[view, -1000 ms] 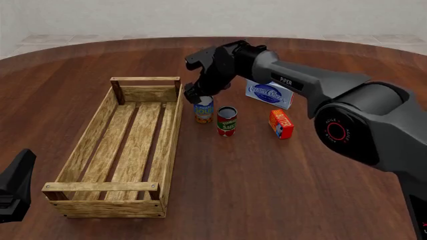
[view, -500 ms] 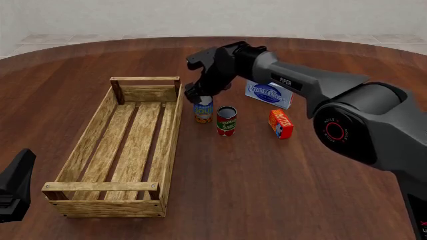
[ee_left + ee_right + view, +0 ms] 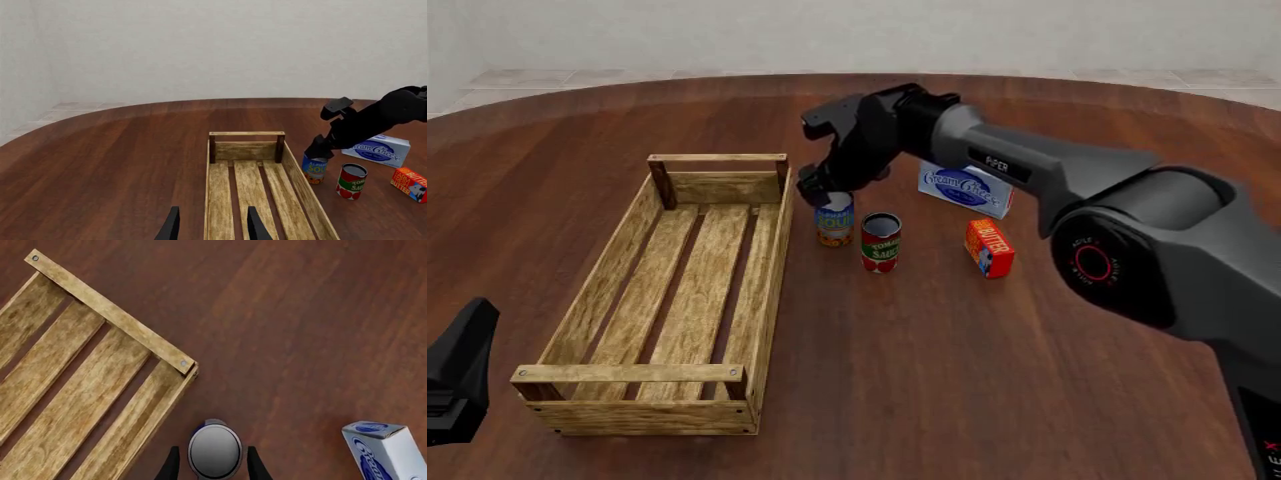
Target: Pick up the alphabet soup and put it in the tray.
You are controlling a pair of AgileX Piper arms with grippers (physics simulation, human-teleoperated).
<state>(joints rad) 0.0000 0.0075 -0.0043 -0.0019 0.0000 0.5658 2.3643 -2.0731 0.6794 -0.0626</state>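
Right wrist view: right tool straddles alphabet soup, fingers apart, beside tray edge

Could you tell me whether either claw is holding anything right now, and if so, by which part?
The right claw straddles the top of the alphabet soup, one finger on each side; whether it grips cannot be told. The left claw holds nothing.
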